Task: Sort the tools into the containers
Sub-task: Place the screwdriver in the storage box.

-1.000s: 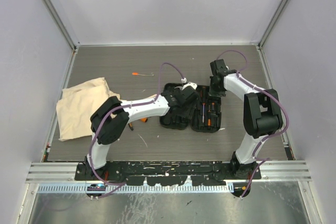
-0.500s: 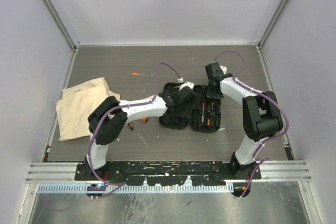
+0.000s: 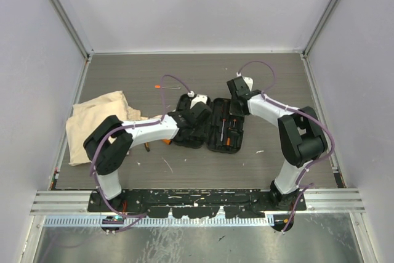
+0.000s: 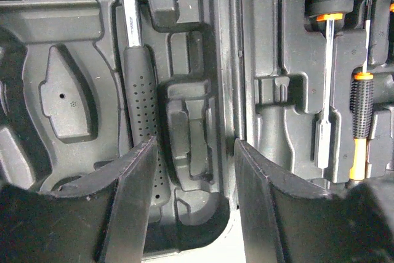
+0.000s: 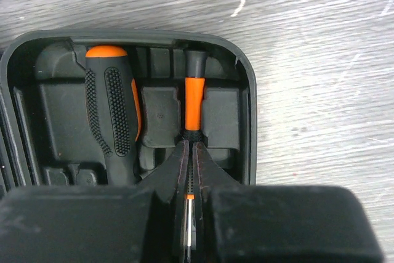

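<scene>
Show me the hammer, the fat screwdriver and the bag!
Hammer (image 4: 143, 97): left wrist view, on its dotted black handle.
Fat screwdriver (image 5: 114, 112): right wrist view, on its black grip.
Bag (image 3: 92, 110): top view, on its bare cloth.

table (image 3: 277, 78): grey wood-grain | pale stick (image 3: 167, 164): near front edge | white fleck (image 3: 259, 151): on table

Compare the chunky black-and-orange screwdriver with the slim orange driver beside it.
The chunky black-and-orange screwdriver has a broad dotted grip; the slim orange driver is narrower. The screwdriver lies untouched; the driver's shaft sits in the shut right claw. Both rest in the black moulded plastic case.
</scene>
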